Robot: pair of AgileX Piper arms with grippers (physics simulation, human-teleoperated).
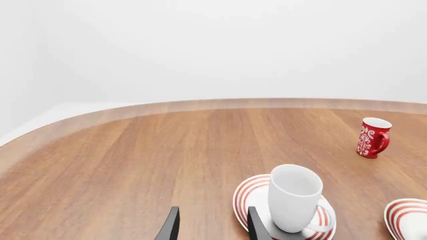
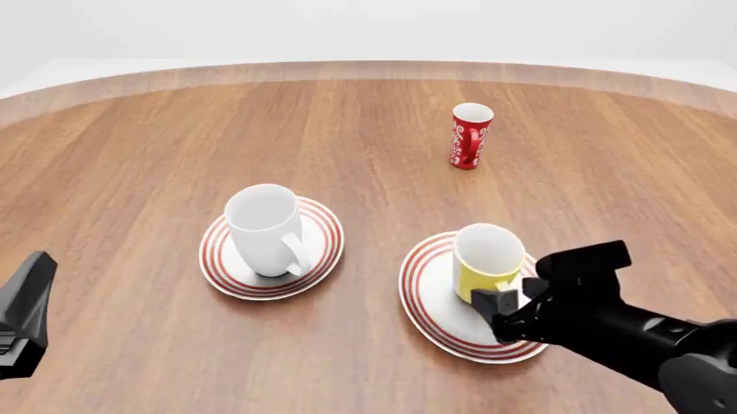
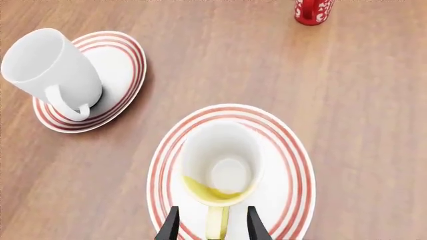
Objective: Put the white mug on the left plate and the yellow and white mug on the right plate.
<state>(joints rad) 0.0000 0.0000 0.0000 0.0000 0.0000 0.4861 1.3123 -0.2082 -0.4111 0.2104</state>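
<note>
Jaws straddle yellow and white mug (image 3: pixel 223 172) handle; red cup (image 2: pixel 469 135) well apart

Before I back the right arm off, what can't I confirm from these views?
- Front view: right gripper body hides the yellow and white mug handle, so contact is unclear.
- Right wrist view: the fingers straddle the handle, tips in view; grip unconfirmed.
- Left wrist view: the right plate is cut off by the frame edge.

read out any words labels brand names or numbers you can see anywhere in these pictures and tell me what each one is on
None: no readable text in any view.
The red cup bears only white swirl ornament, no letters.
The white mug, the yellow and white mug, and both red-ringed plates are unmarked.
</note>
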